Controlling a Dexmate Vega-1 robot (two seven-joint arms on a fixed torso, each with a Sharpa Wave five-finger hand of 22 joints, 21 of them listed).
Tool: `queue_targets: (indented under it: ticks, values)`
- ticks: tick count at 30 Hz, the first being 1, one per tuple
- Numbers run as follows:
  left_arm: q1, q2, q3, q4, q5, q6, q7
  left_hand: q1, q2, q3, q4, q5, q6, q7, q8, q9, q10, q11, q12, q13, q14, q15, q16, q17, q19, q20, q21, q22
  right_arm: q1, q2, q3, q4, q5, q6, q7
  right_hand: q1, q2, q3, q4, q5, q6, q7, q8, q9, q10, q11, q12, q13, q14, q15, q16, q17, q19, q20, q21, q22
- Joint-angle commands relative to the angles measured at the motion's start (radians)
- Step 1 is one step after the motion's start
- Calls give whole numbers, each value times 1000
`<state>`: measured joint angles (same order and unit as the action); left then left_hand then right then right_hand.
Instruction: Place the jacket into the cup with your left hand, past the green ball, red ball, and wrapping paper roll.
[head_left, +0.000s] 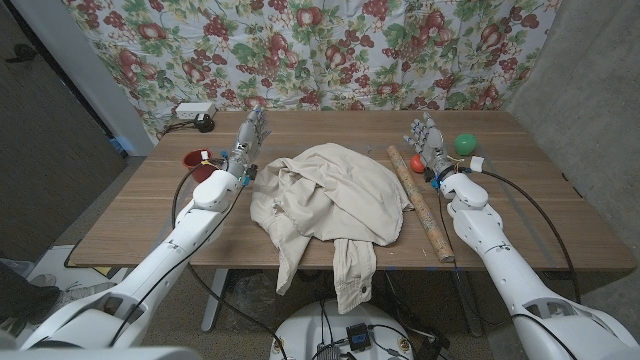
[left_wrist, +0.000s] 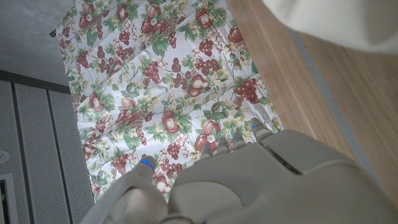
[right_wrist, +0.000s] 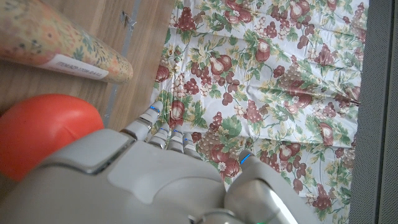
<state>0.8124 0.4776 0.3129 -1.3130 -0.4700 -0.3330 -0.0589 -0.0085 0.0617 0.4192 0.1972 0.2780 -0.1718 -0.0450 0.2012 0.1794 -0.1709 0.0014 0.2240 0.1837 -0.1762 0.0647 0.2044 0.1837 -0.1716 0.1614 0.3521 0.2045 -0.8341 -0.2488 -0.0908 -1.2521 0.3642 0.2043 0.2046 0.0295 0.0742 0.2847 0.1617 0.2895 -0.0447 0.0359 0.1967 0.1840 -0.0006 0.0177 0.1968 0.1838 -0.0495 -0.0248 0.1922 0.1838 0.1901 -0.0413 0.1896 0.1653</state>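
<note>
My left hand (head_left: 248, 140) is held level between the cup (head_left: 193, 160) and the jacket (head_left: 330, 195), fingers apart and holding nothing. My right hand (head_left: 427, 140) is likewise open and empty, level beside the red ball (head_left: 416, 163), with the green ball (head_left: 465, 144) just to its right and the roll (head_left: 420, 200) running along its inner side.

The main risk I see is plain mismatch: the jacket is a big, loose heap and the cup is small, so most of the cloth will likely spill over the rim or tip the cup when I push it in. A grab at one fold could also drag the whole heap and sweep the cup toward the table's left edge. The jacket's right edge touches the roll, so a hard pull may roll it toward the balls. A sleeve or hem (head_left: 352, 270) hangs over the near edge; its weight could slide the garment off as I lift.

The jacket lies crumpled at mid-table, just right of my left hand. As I judge it, its long axis runs from the far left, near my left hand, to the near edge, where the hanging part points down toward me. In the left wrist view a pale fold (left_wrist: 336, 22) shows close by.
</note>
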Motion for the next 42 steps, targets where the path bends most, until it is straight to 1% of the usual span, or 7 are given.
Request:
queue_targets:
  ticks: [1, 14, 24, 31, 35, 38, 42]
  values:
    - [-9, 7, 10, -21, 38, -8, 5, 10, 112, 3, -7, -2, -188, -6, 8, 2, -176, -5, 3, 3, -137, 3, 5, 3, -22, 6, 5, 1, 10, 9, 13, 21, -5, 10, 15, -5, 52, 0, 1, 9, 4, 5, 7, 4, 7, 1, 4, 2, 2, -4, 4, 1, 8, -18, 8, 6]
    - [-8, 30, 20, -60, 96, -14, 17, 15, 108, 5, -12, -2, -173, -8, 7, 2, -166, -3, 3, 4, -131, 2, 2, 2, -17, 5, 5, 0, 18, 13, 19, 35, -3, 19, 27, -5, 51, -2, 1, 9, 5, 4, 6, 4, 8, 1, 3, 2, 4, -4, 4, 1, 10, -18, 7, 6]
    - [4, 51, 22, -103, 140, -4, 36, 22, 106, 8, -16, -2, -157, -21, 8, 2, -161, -2, 2, 3, -125, 1, -1, 0, -13, 6, 5, -2, 13, 14, 23, 34, -1, 23, 30, -5, 51, -3, 1, 10, 6, 4, 5, 4, 7, 0, 2, 2, 4, -4, 3, 2, 10, -18, 7, 6]
    - [11, 75, 24, -146, 201, -15, 55, 23, 105, 9, -17, -2, -152, -25, 7, 2, -159, -3, 1, 3, -124, 3, -2, 0, -12, 9, 4, -3, 3, 12, 30, 17, 4, 23, 31, -5, 51, -3, 1, 10, 6, 4, 4, 4, 10, 4, 2, 3, 4, -4, 2, 2, 10, -18, 7, 6]
    - [18, 76, 20, -162, 192, -11, 47, 24, 104, 10, -18, -2, -146, -25, 8, 2, -157, -4, 1, 4, -121, 4, -3, 0, -11, 11, 4, -3, -2, 13, 33, 3, 7, 17, 29, -5, 51, -4, 1, 10, 7, 4, 4, 4, 10, 1, 2, 3, 5, -4, 2, 2, 10, -18, 6, 6]
    - [19, 85, 21, -171, 219, -14, 55, 25, 103, 11, -18, -2, -138, -27, 9, 2, -152, -1, 2, 4, -119, 4, -3, 0, -10, 12, 3, -4, -4, 11, 33, -2, 5, 21, 31, -5, 51, -4, 1, 10, 6, 4, 4, 4, 11, 3, 2, 3, 5, -4, 2, 2, 10, -18, 6, 6]
    - [23, 91, 17, -183, 231, -12, 60, 27, 101, 12, -20, -3, -103, -37, 16, 2, -139, 3, 4, 3, -113, -3, -4, -1, -3, 0, 4, -5, -9, 11, 35, -12, 5, 18, 28, -5, 51, -4, 1, 10, 7, 4, 3, 4, 10, 3, 1, 3, 5, -4, 2, 2, 10, -17, 6, 6]
